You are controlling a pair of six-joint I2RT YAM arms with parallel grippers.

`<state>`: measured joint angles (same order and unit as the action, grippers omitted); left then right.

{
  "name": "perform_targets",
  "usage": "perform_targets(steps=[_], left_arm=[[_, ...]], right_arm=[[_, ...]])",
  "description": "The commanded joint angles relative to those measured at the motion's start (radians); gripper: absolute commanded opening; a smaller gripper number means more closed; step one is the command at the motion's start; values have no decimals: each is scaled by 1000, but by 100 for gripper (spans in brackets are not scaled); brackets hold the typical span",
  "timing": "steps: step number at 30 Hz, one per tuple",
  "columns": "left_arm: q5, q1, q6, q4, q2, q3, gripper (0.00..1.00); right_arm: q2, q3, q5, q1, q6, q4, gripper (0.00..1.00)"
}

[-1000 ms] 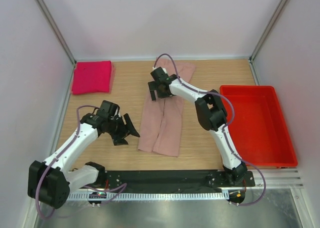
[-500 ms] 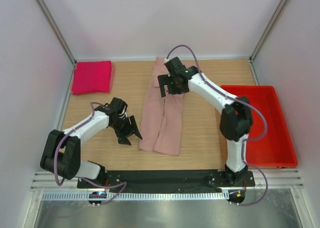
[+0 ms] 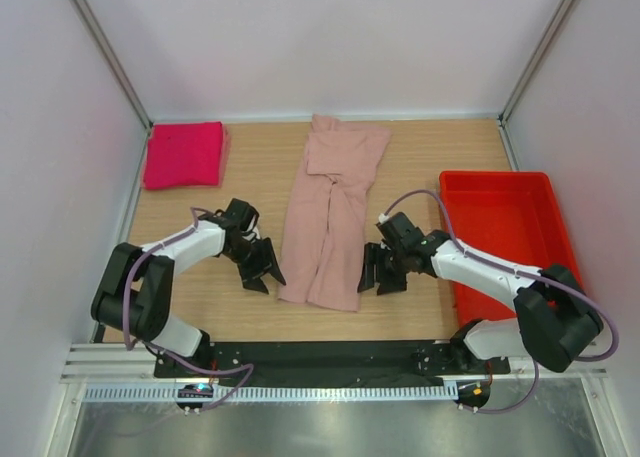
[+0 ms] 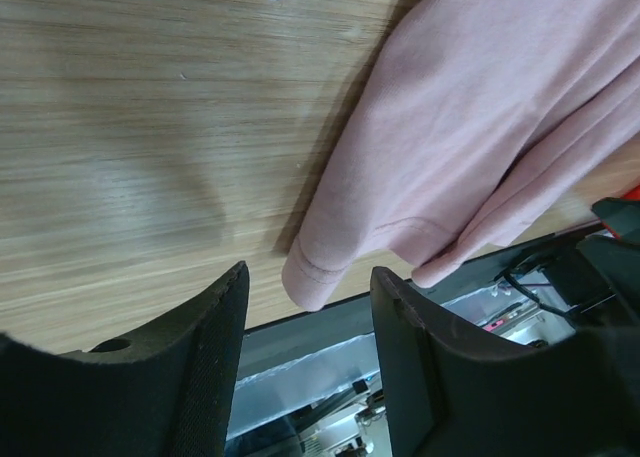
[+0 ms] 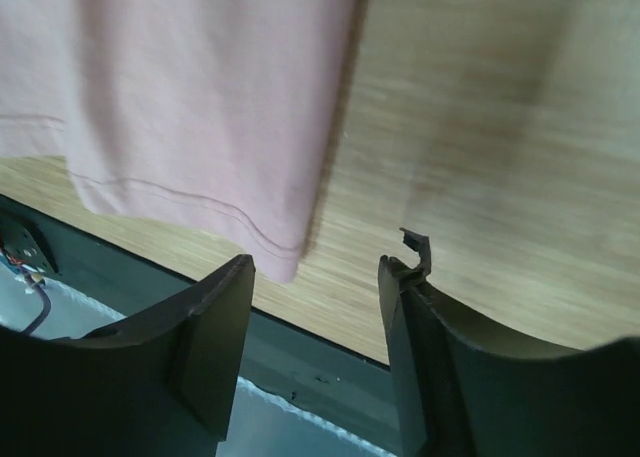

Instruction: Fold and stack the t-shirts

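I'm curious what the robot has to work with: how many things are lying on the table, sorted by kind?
T-shirts: 2 (pale pink t-shirt, magenta t-shirt)
Red plastic bin: 1
Total: 3

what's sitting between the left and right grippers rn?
The near end of the pale pink t-shirt; the top view shows the left gripper and right gripper flanking it.

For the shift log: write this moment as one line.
left gripper: open, near-left corner of pale pink shirt | right gripper: open, near-right corner | nothing held | magenta shirt: folded, far left
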<state>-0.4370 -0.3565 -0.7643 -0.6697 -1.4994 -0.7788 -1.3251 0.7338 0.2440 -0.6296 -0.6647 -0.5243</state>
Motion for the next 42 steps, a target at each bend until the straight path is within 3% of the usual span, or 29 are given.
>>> perform_targets(steps=[1,11,30,35,39,41,42], left_arm=[[-40,4,28,36,-21,19,54],[-45,-9,29,55,-70,26,52],[-63,-25,19,61,-70,47,46],[-68,-25,20,70,-79,52,36],[-60,-24,25,74,-82,59,29],[-55,-25,25,78,-87,62,22],[-55,-25,25,81,-88,65,11]], right_arm=[[87,-66,58,-13,-90,139,62],[12,-212,143,-16,-165,313,61],[-52,-244,196,-39,-184,348,54],[-60,-252,202,-41,-188,353,52],[-69,-273,186,-41,-191,366,45],[-86,-284,178,-42,-190,391,40],[-92,-290,175,-41,-188,397,34]])
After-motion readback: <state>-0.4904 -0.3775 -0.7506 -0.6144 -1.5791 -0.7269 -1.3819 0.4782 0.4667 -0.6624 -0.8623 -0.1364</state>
